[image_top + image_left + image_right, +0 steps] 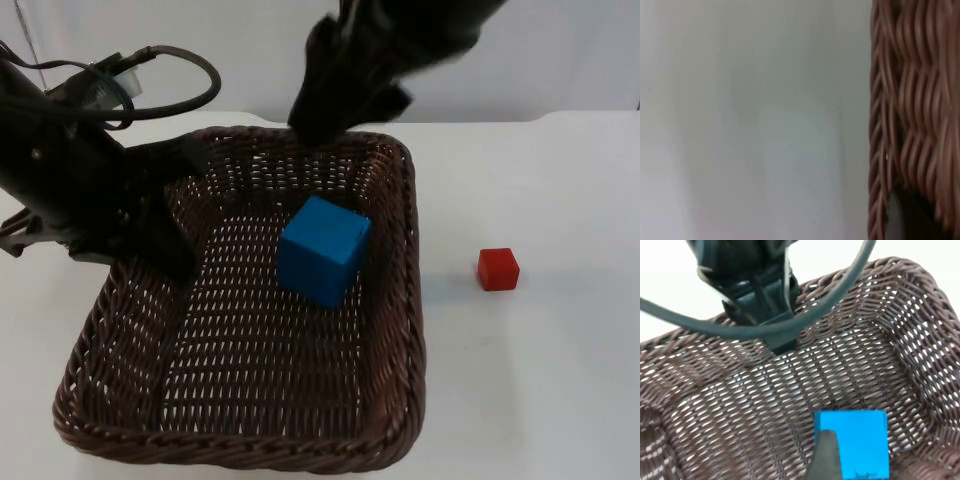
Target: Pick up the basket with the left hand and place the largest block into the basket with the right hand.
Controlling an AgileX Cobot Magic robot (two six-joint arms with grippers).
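Sitting inside the dark brown wicker basket [130,410] is the blue block [322,250] — the biggest cube on the table, resting on the woven floor toward the basket's far right part, turned a little so one corner points at the camera. From the right wrist view the same blue block [855,442] lies on the weave with nothing gripping it.

At the basket's left wall the left gripper [178,240] is clenched on the rim, one finger inside the wall; the left wrist view shows the woven wall [912,110] up close beside a black fingertip [902,217].

Above the basket's far rim the right gripper [335,110] hangs clear of the block, holding nothing — whether its fingers are spread or closed I cannot tell.

Outside the basket, a small red block [497,269] sits on the white table [540,380], apart from the right rim. A grey wall [560,50] closes the table's far edge.
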